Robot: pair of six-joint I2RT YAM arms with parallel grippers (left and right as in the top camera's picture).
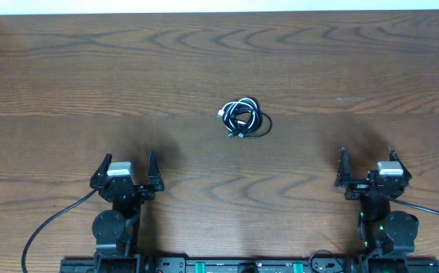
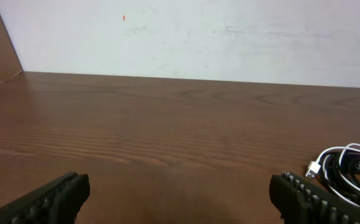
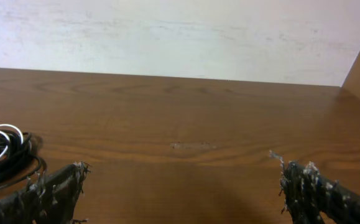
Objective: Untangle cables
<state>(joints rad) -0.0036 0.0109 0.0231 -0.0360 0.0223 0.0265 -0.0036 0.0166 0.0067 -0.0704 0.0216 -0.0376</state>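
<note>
The cables (image 1: 243, 118) lie in one small coiled tangle of thin black cords with a white cord near the middle of the wooden table. The left wrist view catches the cables (image 2: 347, 174) at its right edge, a white plug end showing. At the left edge of the right wrist view, part of the cables (image 3: 2, 155) is visible. My left gripper (image 1: 127, 169) rests near the front left, open and empty. My right gripper (image 1: 368, 163) sits at the front right, also open and empty. Both are well short of the tangle.
The wooden table (image 1: 90, 76) spreads wide around the tangle. A pale wall (image 2: 229, 37) runs behind its far edge. Thick black leads (image 1: 48, 224) curve from the grippers out towards the left and right sides.
</note>
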